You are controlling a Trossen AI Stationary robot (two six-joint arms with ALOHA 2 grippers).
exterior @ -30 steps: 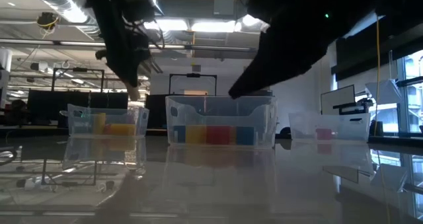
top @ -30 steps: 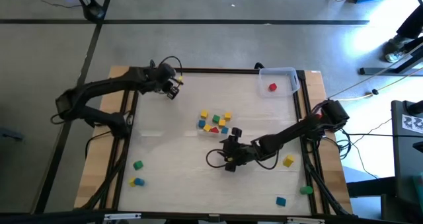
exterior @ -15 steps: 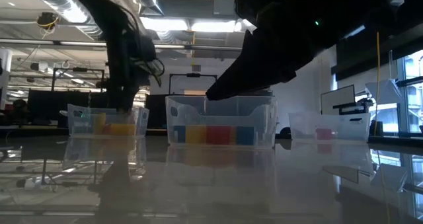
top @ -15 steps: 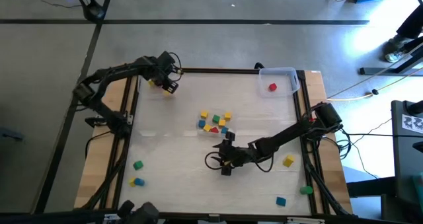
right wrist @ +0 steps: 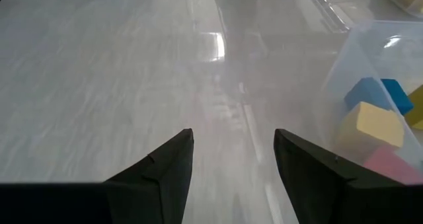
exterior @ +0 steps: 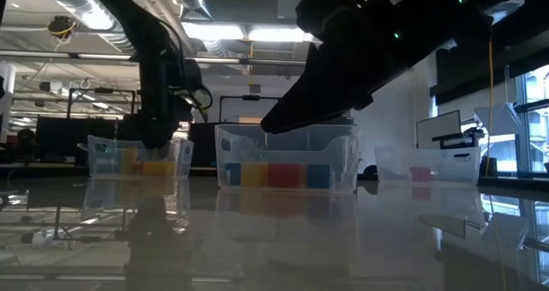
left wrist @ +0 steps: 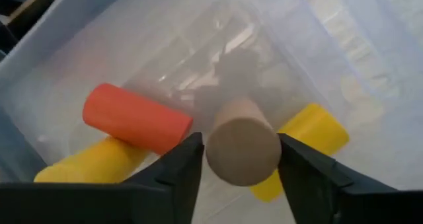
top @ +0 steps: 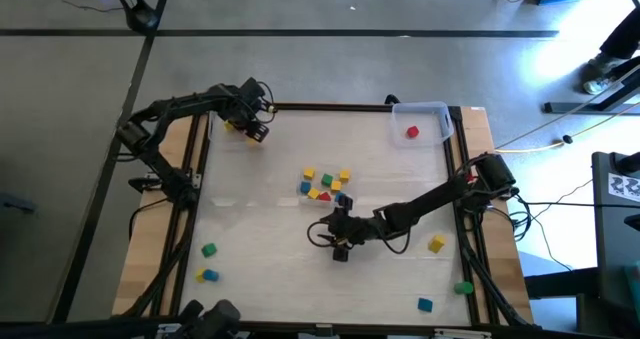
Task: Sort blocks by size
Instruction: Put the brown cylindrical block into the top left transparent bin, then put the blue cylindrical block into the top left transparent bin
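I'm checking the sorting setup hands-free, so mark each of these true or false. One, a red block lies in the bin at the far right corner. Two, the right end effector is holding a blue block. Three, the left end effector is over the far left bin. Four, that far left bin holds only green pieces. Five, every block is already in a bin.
1. True: the red block lies in the far right bin.
2. False: the right end effector is open and empty, over bare table.
3. True: the left end effector is over the far left bin.
4. False: it holds a red cylinder and yellow pieces.
5. False: a green block and a yellow block lie loose.
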